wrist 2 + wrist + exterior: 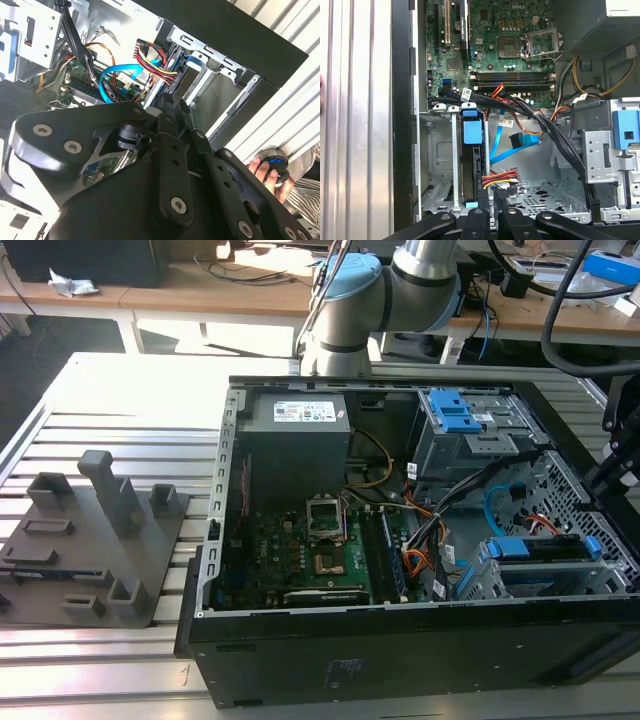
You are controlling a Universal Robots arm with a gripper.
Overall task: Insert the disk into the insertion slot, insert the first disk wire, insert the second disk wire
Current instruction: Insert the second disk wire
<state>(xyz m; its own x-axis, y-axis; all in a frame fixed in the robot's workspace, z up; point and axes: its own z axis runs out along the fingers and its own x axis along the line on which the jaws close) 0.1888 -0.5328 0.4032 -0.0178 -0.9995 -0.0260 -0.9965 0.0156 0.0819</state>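
The disk stands edge-on in its blue carrier inside the insertion slot, a silver metal cage. In the exterior view the disk lies in that cage at the case's front right corner. The first disk wire, a red, yellow and black bundle, ends in a plug at the disk's rear edge. My gripper is shut beside that plug; in the second wrist view the gripper meets the same bundle. The second disk wire, flat and light blue, loops free beside the disk.
A black cable bundle crosses above the cage. The motherboard, power supply and dark grey drive housing fill the case. A grey fixture sits on the slatted table. A person's hand rests outside the case.
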